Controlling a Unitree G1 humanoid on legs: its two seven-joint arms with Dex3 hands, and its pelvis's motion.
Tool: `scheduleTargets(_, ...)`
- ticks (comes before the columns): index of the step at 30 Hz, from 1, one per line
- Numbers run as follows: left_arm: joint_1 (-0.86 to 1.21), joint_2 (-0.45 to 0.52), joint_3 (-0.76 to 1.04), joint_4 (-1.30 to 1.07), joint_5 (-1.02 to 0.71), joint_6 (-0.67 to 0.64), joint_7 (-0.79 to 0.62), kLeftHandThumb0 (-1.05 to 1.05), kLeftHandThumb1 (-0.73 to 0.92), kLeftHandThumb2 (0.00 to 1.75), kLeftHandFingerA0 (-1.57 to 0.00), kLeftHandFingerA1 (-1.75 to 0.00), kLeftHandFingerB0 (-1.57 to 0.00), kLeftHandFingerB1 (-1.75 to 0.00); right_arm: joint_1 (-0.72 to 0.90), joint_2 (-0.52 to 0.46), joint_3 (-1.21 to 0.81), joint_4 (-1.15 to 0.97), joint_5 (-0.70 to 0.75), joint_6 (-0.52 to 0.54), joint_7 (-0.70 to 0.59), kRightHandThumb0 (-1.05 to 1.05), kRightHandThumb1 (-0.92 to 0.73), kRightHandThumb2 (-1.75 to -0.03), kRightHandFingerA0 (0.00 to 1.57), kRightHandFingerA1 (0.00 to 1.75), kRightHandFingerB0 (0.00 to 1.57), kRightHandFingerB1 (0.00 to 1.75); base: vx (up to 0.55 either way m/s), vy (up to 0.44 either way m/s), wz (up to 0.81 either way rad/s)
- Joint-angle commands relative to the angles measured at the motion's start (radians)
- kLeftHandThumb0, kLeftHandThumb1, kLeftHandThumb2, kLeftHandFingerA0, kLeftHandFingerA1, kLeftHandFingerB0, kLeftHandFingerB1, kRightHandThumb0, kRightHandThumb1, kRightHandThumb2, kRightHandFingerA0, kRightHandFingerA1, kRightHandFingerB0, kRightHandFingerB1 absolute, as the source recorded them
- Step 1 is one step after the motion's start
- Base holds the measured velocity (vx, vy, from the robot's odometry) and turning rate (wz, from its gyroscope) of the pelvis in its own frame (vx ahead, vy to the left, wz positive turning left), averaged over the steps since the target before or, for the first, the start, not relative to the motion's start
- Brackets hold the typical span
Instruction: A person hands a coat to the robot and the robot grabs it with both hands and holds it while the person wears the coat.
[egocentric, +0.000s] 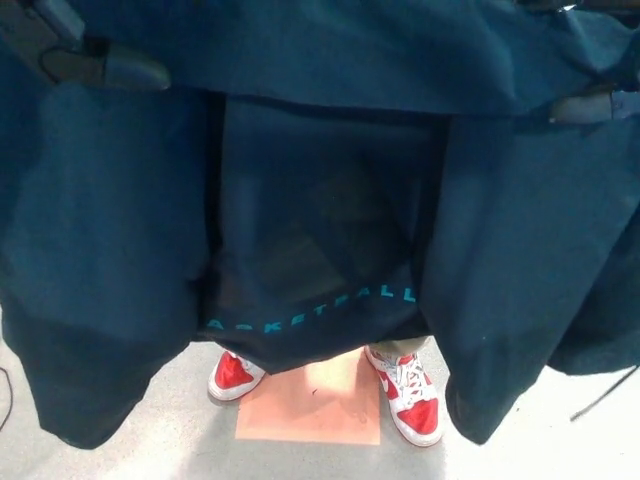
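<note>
coat (110, 250) hangs spread open, left hand (85, 60) and right hand (590, 105) each grasping its top edge, red shoes (405, 395) below

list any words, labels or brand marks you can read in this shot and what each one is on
"ASKETBALL": teal capitals running along the lower hem of the person's dark shirt, seen between the two front panels of the coat. Any letter before the A is lost in a fold.
A white side mark on the red shoes is too small to read.
No other text is visible.
</note>
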Motion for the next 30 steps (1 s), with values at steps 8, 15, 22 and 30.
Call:
scheduleTargets(8, -0.064, -0.030, -0.090, 0.005, 0.105, 0.196, -0.317, -1.05, 0.56, 0.94, -0.44, -0.50, -0.10, -0.17, 0.038, 0.013, 0.016, 0.024, -0.100, 0.100, 0.187, -0.85, -0.69, -0.62, 0.33, 0.38, 0.02, 0.21, 0.00, 0.000, 0.00)
scheduleTargets(15, -0.030, -0.024, -0.079, 0.015, 0.143, 0.161, -0.324, -0.98, 0.51, 0.92, -0.68, -0.56, -0.22, -0.38, 0.070, 0.027, -0.004, 0.047, -0.147, 0.058, 0.167, -0.87, -0.56, -0.93, 0.36, 0.51, 0.07, 0.29, 0.00, 0.000, 0.00)
scheduleTargets(22, 0.120, -0.030, -0.077, 0.010, 0.404, -0.051, 0.123, -0.65, 0.89, 0.68, -0.94, -1.34, -0.77, -1.03, 0.246, 0.050, -0.080, 0.057, -0.333, -0.173, -0.270, -0.55, -0.92, -0.76, 0.84, 1.63, 0.80, 0.76, 0.00, 0.000, 0.00)
scheduleTargets(30, 0.199, -0.088, -0.067, 0.104, 0.521, -0.015, 0.493, -0.34, 0.88, 0.67, -0.71, -1.72, -0.54, -1.49, 0.402, 0.093, -0.157, 0.114, -0.394, -0.310, -0.652, -0.35, -0.88, -0.66, 0.77, 1.75, 0.55, 1.45, 0.00, 0.000, 0.00)
